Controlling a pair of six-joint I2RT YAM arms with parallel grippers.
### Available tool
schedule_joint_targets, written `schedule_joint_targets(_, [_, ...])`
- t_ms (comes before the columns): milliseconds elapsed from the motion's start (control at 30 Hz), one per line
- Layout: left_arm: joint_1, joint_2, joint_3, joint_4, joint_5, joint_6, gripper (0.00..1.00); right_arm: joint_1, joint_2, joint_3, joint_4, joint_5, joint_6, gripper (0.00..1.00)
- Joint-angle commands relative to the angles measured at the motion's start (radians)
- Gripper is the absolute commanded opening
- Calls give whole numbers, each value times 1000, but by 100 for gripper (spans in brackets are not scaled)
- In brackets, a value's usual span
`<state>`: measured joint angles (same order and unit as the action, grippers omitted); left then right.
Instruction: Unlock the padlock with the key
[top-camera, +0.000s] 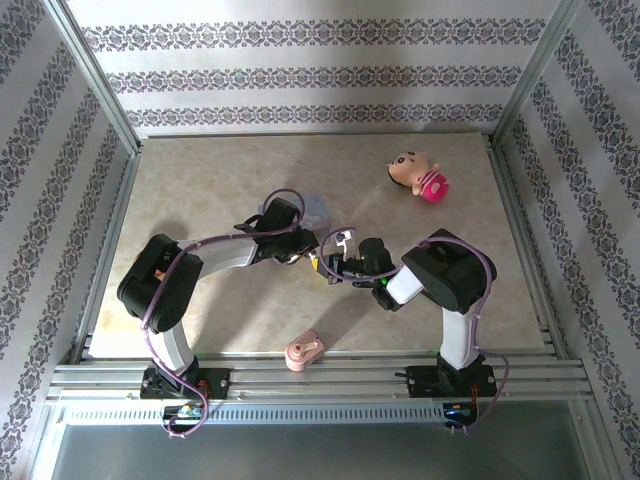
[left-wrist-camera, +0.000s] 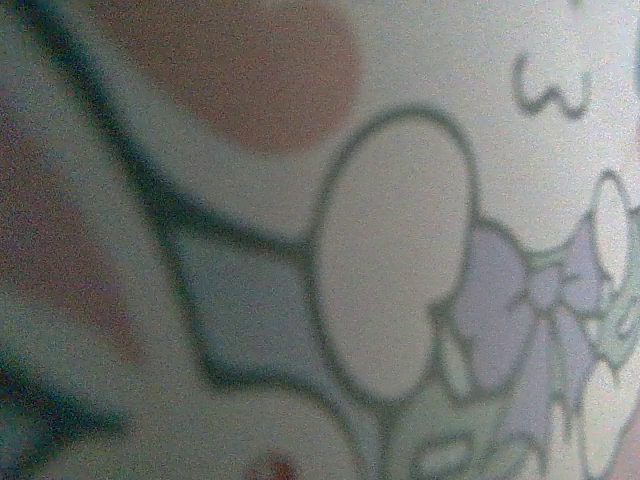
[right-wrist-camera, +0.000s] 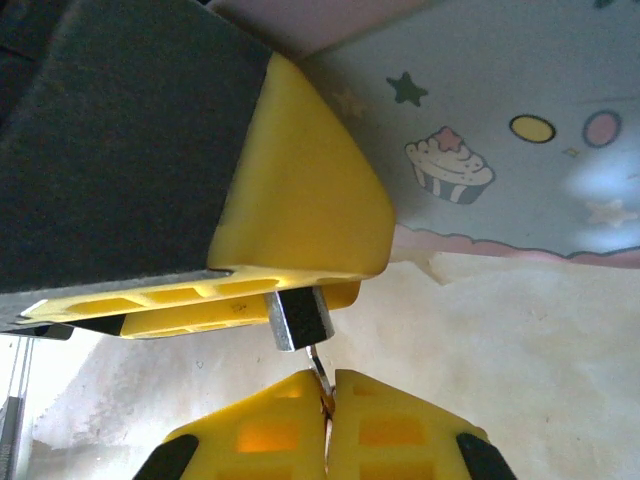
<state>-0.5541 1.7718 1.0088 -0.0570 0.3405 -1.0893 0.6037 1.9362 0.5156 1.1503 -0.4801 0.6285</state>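
the blue cartoon tin (left-wrist-camera: 400, 250) sits right against the left wrist lens, a blur of dark outlines, pale ovals, a lilac bow and a brownish patch. in the right wrist view its side carries a cupcake, stars and coloured dots above a pink band.

close to that wrist camera, the right gripper (right-wrist-camera: 328, 400) has its yellow fingertips pressed together, pinching the key (right-wrist-camera: 321, 372), a thin metal strip seen edge-on. the strip runs up into a short faceted silvery stub (right-wrist-camera: 298, 318) that pokes out from under the yellow fingers of the left gripper (right-wrist-camera: 300, 200). i cannot tell whether that stub is the key's barrel or the lock's own metal.

the padlock (top-camera: 318, 262) is a tiny dark thing where the two grippers meet, near the middle of the table (top-camera: 200, 200) and just on the near side of the tin. the left gripper looks clamped around it. it is too small and too covered for its block or its shackle to be made out.

a pink-and-tan doll toy (top-camera: 418, 178) lies toward the far right corner, and a pink toy lump (top-camera: 303, 352) rests by the near edge.
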Motion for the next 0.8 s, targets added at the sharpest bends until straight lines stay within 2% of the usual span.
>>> schedule_joint_targets(0, [-20,-18,-20,-27,91,-3,19,-5,-15,40,129,-3,-13,0])
schedule_joint_targets(767, [-21,-18,-32,-13,98,-9,18,-7,-18,51,194,63,18,0])
